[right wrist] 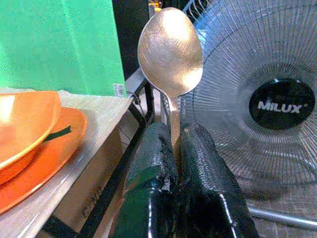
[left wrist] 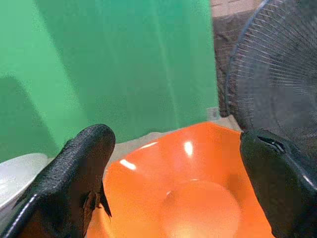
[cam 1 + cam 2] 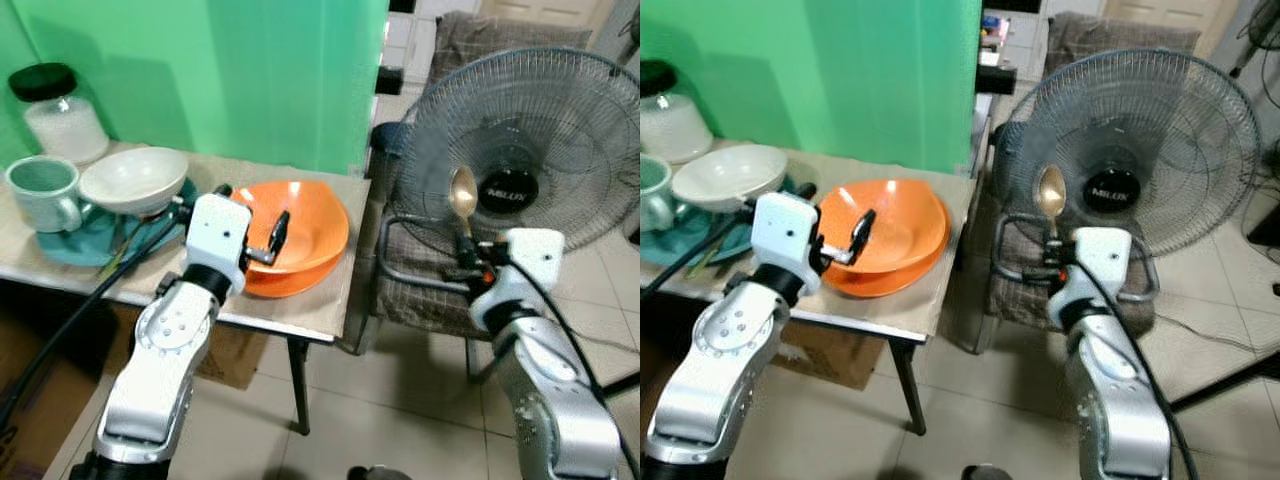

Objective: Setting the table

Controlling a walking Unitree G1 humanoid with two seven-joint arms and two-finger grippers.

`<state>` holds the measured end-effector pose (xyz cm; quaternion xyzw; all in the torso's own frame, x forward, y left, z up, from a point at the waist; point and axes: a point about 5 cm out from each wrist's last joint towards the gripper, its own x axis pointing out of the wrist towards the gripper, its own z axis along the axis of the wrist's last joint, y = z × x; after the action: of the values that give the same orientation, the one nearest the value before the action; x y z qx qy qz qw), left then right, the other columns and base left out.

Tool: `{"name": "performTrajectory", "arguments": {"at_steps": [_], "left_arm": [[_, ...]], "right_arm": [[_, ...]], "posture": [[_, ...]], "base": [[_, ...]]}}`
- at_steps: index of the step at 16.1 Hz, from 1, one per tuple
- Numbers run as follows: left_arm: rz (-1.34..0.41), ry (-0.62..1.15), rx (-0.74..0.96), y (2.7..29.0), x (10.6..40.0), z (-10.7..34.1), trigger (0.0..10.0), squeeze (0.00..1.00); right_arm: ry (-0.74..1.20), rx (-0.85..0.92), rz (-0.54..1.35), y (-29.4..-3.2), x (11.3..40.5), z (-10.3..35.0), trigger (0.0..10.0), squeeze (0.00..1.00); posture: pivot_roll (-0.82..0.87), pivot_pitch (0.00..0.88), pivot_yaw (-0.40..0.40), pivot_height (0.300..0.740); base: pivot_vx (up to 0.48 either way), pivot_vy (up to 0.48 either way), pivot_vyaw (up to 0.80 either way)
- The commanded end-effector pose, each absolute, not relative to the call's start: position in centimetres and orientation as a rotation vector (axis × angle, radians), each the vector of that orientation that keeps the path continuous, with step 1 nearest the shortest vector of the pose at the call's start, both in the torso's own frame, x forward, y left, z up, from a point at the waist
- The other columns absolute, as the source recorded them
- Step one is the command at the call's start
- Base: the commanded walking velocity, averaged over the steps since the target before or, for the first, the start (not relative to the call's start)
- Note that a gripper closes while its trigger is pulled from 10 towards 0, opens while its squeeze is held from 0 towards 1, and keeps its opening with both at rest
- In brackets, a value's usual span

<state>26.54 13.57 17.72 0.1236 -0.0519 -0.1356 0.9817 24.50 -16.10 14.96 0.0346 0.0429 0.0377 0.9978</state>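
An orange bowl [image 3: 305,228] rests on an orange plate [image 3: 300,275] at the right end of the small table [image 3: 325,310]. My left gripper [image 3: 262,232] is open just over the bowl's near-left rim, its black fingers [image 2: 79,173] straddling the bowl [image 2: 198,193]. Off the table's right side my right gripper [image 3: 466,250] is shut on the handle of a metal spoon [image 3: 462,195], which stands upright with its scoop [image 1: 170,49] on top, in front of the fan.
A white bowl [image 3: 133,178], a green mug [image 3: 45,190] and a teal plate [image 3: 75,245] crowd the table's left end, with a lidded jar [image 3: 60,115] behind. A floor fan [image 3: 545,150] and a cushioned chair [image 3: 420,280] stand right of the table. Green backdrop [image 3: 220,70] behind.
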Motion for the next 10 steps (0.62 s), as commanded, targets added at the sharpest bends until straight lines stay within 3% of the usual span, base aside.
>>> {"name": "performTrajectory", "arguments": {"at_steps": [1, 6, 8, 10], "left_arm": [[-0.282, -0.109, 0.252, 13.38, 26.54, 17.74, 10.0, 0.00], [-0.273, -0.119, 0.220, 13.50, 26.68, 17.86, 10.0, 0.00], [-0.275, -0.118, 0.217, 13.43, 26.71, 17.88, 10.0, 0.00], [-0.266, -0.134, 0.247, 13.52, 26.83, 18.05, 10.0, 0.00]], "right_arm": [[0.047, 0.056, 0.081, -16.13, 24.40, 15.66, 10.0, 0.00], [0.048, 0.064, 0.101, -15.68, 24.66, 15.68, 10.0, 0.00], [0.052, 0.080, 0.108, -15.55, 24.70, 15.64, 10.0, 0.00], [0.058, 0.081, 0.109, -15.45, 24.66, 15.59, 10.0, 0.00]], "posture": [[0.01, 0.001, -0.001, 0.740], [0.01, 0.000, -0.012, 0.740], [0.01, 0.000, -0.014, 0.740], [0.01, 0.000, -0.015, 0.740]], "base": [[0.000, 0.000, 0.00], [0.000, 0.000, 0.00], [0.000, 0.480, -0.80], [0.000, 0.000, -0.80]]}}
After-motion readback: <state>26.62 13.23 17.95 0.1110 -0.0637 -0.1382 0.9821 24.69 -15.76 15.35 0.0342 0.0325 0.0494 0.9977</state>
